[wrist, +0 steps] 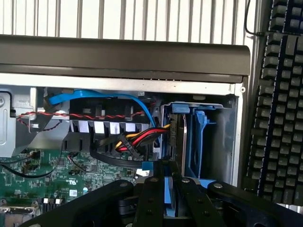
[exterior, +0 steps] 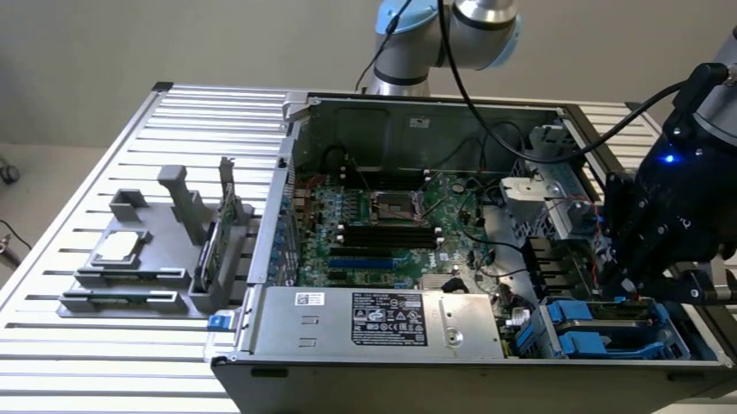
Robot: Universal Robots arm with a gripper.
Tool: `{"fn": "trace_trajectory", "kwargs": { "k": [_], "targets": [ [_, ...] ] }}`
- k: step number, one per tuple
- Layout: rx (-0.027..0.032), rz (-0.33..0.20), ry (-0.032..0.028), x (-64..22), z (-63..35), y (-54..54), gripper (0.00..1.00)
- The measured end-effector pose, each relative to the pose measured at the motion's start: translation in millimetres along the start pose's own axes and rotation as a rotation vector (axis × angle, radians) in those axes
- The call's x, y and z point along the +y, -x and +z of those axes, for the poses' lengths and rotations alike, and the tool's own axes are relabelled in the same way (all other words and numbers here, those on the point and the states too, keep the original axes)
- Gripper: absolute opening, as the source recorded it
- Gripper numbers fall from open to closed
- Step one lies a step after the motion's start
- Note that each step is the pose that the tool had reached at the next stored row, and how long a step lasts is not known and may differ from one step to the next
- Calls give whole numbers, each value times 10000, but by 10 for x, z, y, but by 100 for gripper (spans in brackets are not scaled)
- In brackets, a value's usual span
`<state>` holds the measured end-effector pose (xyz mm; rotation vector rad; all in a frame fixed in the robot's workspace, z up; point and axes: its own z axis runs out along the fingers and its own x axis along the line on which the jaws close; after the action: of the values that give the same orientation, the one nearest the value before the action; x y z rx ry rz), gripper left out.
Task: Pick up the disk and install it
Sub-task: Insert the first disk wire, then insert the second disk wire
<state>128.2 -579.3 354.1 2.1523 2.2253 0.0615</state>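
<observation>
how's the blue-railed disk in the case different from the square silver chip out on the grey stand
The disk is rectangular with bright blue rails and sits inside the computer case, right under the gripper. The chip is smaller, square, plain silver, and lies outside on the grey stand, far from the gripper. The chip lies flat; the disk stands on edge.

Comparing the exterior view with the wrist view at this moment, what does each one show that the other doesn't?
Exterior view: a grey fixture holding a processor chip on the slatted table, and the stickered grey box. Wrist view: a keyboard beside the case, red-yellow wiring, and the gripper with jaws almost shut beside the disk. Both: the motherboard and the blue drive bay.
</observation>
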Motion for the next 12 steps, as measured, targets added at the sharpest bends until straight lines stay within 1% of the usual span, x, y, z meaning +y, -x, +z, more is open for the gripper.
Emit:
{"fn": "trace_trajectory", "kwargs": {
  "k": [4,9,12],
  "targets": [
    [4,10,0,0,22,21,16],
    [29,23,1,7,39,35,16],
    [27,22,1,8,40,38,16]
  ]
}}
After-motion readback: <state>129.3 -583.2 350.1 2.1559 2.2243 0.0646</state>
